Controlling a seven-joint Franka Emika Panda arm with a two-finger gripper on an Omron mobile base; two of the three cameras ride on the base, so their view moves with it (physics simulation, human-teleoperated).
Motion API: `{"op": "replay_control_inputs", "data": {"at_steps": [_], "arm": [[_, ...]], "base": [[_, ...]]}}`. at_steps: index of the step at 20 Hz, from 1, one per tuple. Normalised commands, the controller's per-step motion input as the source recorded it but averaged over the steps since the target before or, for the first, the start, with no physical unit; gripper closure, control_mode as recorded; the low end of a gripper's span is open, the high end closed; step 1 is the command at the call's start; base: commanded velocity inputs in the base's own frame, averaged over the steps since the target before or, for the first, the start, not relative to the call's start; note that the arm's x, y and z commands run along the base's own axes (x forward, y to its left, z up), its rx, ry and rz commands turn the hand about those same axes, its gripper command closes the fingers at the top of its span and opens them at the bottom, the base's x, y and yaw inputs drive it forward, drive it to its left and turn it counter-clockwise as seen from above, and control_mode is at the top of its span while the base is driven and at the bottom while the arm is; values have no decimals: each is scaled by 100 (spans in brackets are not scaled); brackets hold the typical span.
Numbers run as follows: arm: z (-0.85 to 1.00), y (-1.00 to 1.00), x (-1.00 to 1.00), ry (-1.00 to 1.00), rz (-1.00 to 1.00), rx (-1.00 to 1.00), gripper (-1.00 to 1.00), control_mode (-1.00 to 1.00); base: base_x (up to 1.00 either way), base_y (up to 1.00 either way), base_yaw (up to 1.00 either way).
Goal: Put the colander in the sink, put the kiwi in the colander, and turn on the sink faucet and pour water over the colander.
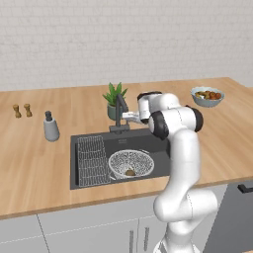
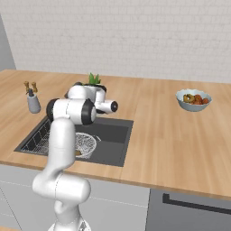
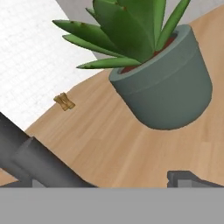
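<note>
the colander (image 1: 130, 163) sits in the sink (image 1: 89, 183), right of the wire rack (image 1: 92, 159), with the kiwi (image 1: 130, 173) inside. the gripper (image 1: 129, 116) hangs wide open and empty beside the sink faucet (image 1: 120, 112), near the potted plant (image 3: 162, 83).

A kitchen: wooden counter (image 1: 34, 168), sink (image 1: 158, 159) (faucet (image 1: 120, 111) behind).

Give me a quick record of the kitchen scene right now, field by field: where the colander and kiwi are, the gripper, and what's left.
colander: in the sink, right of the wire rack
kiwi: inside the colander
gripper: open, holding nothing, up at the sink faucet
water: none visible
potted plant: behind the faucet
left to do: turn on the faucet
</note>
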Motion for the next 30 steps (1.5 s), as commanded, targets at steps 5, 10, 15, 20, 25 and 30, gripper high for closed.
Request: {"op": "replay_control_inputs", "data": {"at_steps": [5, 10, 15, 20, 25, 30], "arm": [[-5, 3, 26, 1, 0, -1, -100, -100], [-6, 2, 29, 0, 0, -2, -100, -100], [-11, 0, 22, 1, 0, -3, -100, -100], [-18, 0, 19, 2, 0, -3, -100, -100], [-16, 0, 9, 0, 0, -3, -100, -100], [-10, 0, 3, 0, 0, -2, 100, -100]], "base": [[0, 0, 0], [0, 0, 0], [0, 0, 0], [0, 0, 0], [0, 0, 0], [0, 0, 0]]}}
